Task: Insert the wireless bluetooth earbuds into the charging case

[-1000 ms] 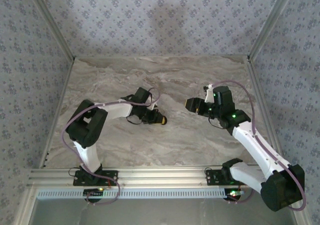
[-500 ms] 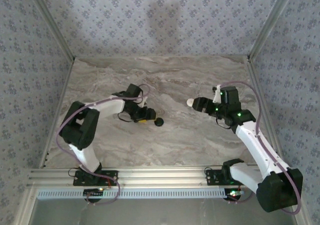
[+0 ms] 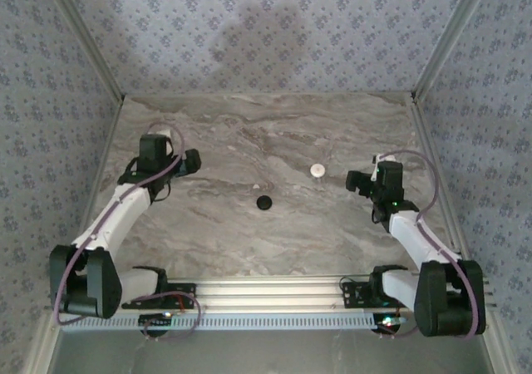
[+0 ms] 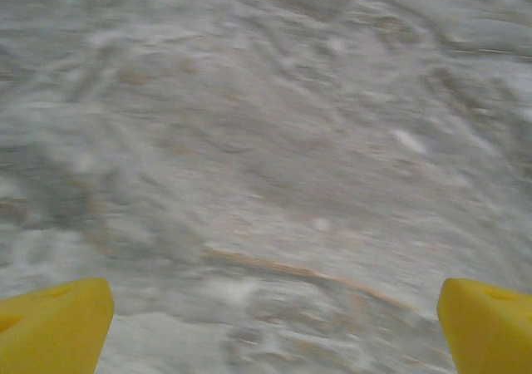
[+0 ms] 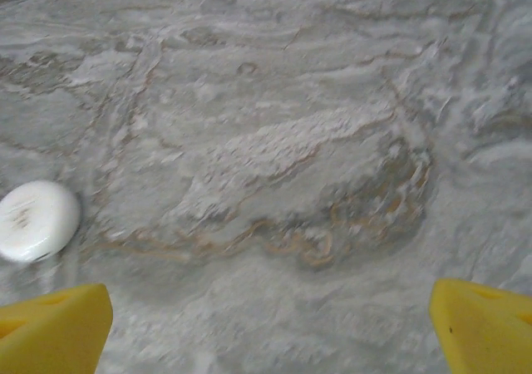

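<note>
Charging case, white, and black case lie mid-tabletop, apparently closed; left gripper and right gripper stand spread, empty. I judge only parking remains.

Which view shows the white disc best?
Right wrist: the white disc lies large and close on the marble table, near the frame's left edge, its smooth rounded top visible. Top external gives the disc as a tiny white spot, apart from the black disc, detail lost.
</note>
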Controlling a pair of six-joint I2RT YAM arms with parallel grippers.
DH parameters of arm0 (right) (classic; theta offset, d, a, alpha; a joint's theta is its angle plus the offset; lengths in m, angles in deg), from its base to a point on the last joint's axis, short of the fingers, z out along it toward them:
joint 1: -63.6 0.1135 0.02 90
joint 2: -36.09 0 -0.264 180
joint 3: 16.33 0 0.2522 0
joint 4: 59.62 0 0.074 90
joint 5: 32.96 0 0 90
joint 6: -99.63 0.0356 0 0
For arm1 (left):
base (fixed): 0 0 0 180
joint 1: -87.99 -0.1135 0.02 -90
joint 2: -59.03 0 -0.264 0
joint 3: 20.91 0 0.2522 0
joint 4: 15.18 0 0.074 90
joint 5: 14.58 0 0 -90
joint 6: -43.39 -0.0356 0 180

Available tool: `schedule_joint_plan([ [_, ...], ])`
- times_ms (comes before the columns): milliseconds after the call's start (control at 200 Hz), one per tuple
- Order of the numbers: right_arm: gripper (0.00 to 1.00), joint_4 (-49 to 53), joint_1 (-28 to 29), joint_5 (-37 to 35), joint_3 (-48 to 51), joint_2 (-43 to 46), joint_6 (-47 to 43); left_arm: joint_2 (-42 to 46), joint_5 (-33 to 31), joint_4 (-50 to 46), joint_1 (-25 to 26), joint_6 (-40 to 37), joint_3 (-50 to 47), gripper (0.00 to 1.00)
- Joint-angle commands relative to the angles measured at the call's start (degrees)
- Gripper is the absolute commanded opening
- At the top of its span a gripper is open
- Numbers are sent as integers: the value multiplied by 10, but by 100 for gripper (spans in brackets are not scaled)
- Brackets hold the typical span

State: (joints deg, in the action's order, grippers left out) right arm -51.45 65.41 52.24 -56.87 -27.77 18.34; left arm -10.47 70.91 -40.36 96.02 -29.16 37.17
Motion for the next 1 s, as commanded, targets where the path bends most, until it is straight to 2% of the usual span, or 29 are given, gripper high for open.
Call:
schedule_joint_plan([
  [0, 100, -154, -7, -24, 19, -28, -69, 1, -90, 129, -21, -56, -67, 100],
  [105, 100, -230, -13, -12, 42, -74, -82, -15, -107, 233, -38, -85, -125, 100],
  [170, 100, -301, -18, -12, 60, -107, -81, -29, -98, 336, -47, -97, -171, 100],
  [215, 100, -295, -23, -3, 54, -112, -82, -42, -87, 414, -48, -106, -202, 100],
  [260, 100, -341, -29, 9, 61, -126, -88, -64, -77, 490, -48, -127, -227, 100],
  [320, 100, -382, -34, 14, 67, -147, -96, -72, -64, 496, -47, -162, -220, 100],
  [365, 100, -420, -41, 20, 73, -185, -88, -94, -57, 597, -48, -184, -251, 99],
  [405, 100, -469, -44, 28, 76, -228, -87, -118, -72, 627, -50, -173, -264, 100],
  [430, 100, -513, -41, 31, 76, -256, -90, -149, -72, 681, -51, -173, -277, 99],
  [475, 100, -411, -41, 32, 46, -226, -94, -215, -64, 788, -54, -180, -284, 100],
  [495, 100, -390, -41, 38, 41, -227, -96, -211, -64, 769, -54, -179, -277, 100],
  [545, 100, -447, -39, 44, 52, -246, -99, -166, -42, 588, -69, -156, -226, 100],
  [590, 100, -398, -44, 48, 41, -232, -98, -197, -18, 628, -90, -145, -217, 100],
  [635, 100, -426, -44, 50, 47, -240, -97, -179, -32, 584, -92, -133, -214, 100],
  [685, 100, -405, -45, 50, 43, -234, -97, -189, -34, 620, -92, -136, -222, 100],
  [735, 100, -416, -45, 54, 45, -237, -96, -180, -33, 591, -92, -133, -216, 100],
  [789, 100, -416, -47, 58, 46, -237, -95, -184, -29, 615, -91, -139, -223, 100],
  [829, 100, -412, -46, 55, 45, -235, -97, -181, -26, 587, -90, -142, -212, 100],
  [994, 100, -412, -42, 48, 44, -235, -99, -184, 2, 582, -86, -159, -207, 100],
])
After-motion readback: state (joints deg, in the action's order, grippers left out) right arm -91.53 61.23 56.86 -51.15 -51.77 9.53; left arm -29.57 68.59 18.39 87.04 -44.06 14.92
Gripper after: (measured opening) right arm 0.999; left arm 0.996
